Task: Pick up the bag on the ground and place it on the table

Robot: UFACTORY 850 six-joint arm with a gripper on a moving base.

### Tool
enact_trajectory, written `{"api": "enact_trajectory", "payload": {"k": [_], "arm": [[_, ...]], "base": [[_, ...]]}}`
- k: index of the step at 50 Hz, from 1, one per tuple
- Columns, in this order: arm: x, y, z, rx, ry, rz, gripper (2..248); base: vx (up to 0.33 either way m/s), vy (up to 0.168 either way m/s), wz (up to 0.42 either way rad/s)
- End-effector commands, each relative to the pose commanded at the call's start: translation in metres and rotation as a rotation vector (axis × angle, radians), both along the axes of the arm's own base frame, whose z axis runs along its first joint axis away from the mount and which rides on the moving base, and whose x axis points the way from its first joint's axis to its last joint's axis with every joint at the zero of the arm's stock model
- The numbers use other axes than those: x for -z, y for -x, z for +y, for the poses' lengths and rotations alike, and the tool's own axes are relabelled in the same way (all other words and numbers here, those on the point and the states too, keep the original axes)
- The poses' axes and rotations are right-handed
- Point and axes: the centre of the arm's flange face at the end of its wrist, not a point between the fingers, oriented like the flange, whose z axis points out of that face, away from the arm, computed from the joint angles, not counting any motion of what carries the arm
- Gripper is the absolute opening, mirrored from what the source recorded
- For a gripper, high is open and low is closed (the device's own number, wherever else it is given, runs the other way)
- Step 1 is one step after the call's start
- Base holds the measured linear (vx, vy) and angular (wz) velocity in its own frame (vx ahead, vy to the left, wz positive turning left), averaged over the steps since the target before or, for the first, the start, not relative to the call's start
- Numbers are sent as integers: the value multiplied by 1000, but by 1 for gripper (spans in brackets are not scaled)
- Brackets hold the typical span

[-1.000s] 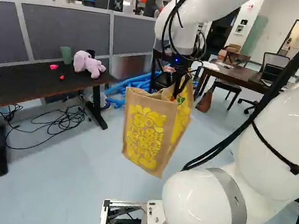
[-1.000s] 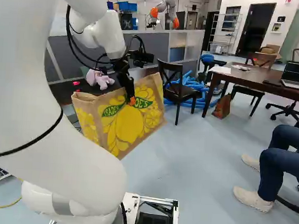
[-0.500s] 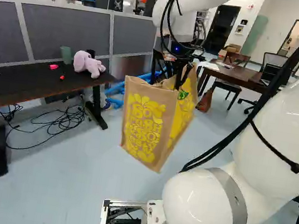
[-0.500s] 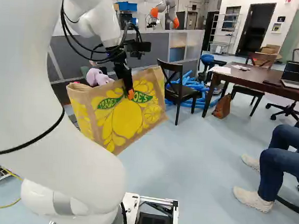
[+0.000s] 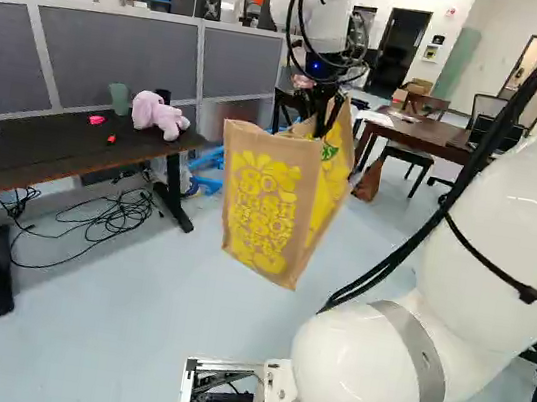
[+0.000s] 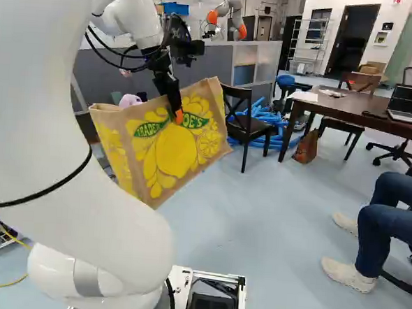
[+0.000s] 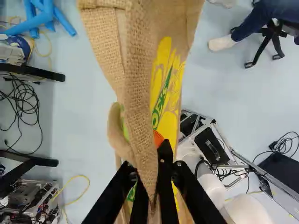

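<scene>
The black gripper (image 6: 177,115) is pinching the upper edge of the brown and yellow burlap shopping bag (image 6: 174,156) between its two fingers, and the bag is hanging in the air, a little tilted, above the pale blue floor (image 5: 119,320). In the left base view, the dark desk (image 5: 49,148) is standing to the left of the bag, carrying a pink plush toy (image 5: 158,115), while the brown wooden table (image 5: 422,133) is standing farther back on the right.
</scene>
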Motion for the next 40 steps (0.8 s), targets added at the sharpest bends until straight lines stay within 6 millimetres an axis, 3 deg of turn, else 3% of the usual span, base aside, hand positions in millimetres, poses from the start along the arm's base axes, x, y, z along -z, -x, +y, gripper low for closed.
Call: {"api": "enact_trajectory", "payload": {"k": [40], "arm": [[-61,-11,36,7,-127,20,22]], "base": [[0,0,0]]}}
